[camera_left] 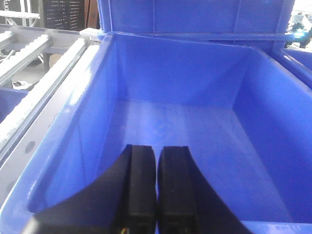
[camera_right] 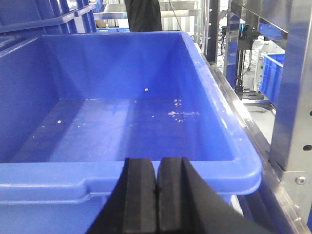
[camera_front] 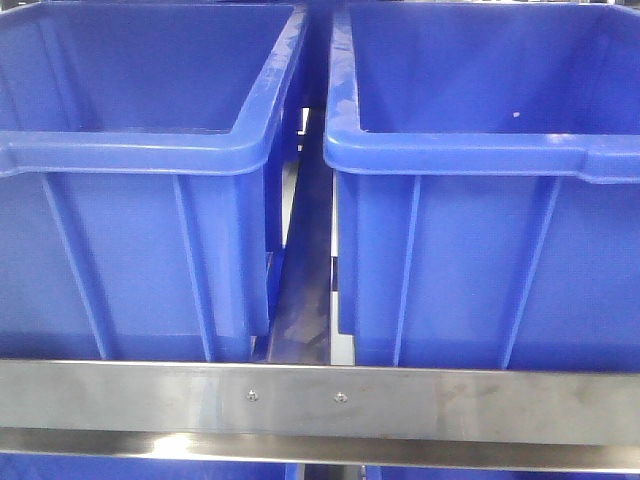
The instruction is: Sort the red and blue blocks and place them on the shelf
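The red and blue blocks are out of view in every frame. The shelf's brushed steel front rail (camera_front: 320, 400) with two small screws runs under two large dark-blue bins. My left gripper (camera_left: 157, 148) is shut and empty, its black fingers reaching over the near rim into the left bin (camera_left: 63, 161), whose floor is bare. My right gripper (camera_right: 157, 160) is shut and empty, just in front of the near rim of the right bin (camera_right: 146, 178). That bin holds only a few white specks.
The two bins (camera_front: 140, 150) (camera_front: 480, 150) stand side by side with a narrow gap (camera_front: 305, 290) between them. White roller tracks (camera_left: 34, 92) run left of the left bin. Steel uprights (camera_right: 292, 97) stand right of the right bin. More blue bins sit behind and below.
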